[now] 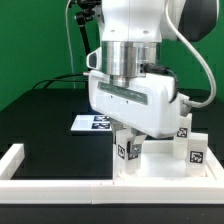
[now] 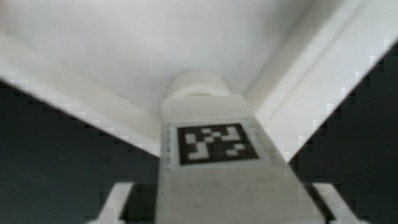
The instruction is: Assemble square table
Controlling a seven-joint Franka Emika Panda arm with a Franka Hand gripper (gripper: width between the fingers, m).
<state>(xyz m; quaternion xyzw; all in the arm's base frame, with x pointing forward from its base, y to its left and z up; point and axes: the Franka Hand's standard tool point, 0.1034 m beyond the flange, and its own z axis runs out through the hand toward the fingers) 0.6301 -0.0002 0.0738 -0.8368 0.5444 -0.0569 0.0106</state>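
One leg (image 1: 129, 146) stands upright between the jaws (image 1: 130, 152), its tag facing the exterior camera. The jaws sit on either side of it, and they grip it. In the wrist view the same leg (image 2: 214, 150) fills the middle, tag up, with a pale finger (image 2: 118, 203) showing on each flank near its base and its rounded end pointing at a corner of the tabletop (image 2: 107, 70).

The tabletop (image 1: 160, 172) lies flat on the black counter (image 1: 40, 110), at about 5 o'clock in the exterior view, directly under the arm. Two more legs stand at about 3 o'clock: one (image 1: 195, 150) with a tag on its face, another (image 1: 183, 128) just behind it. The marker board (image 1: 88, 123) lies flat behind the arm, near 9 o'clock of the held leg. A low white wall (image 1: 40, 185) runs along the near edge, from 7 to 5 o'clock.
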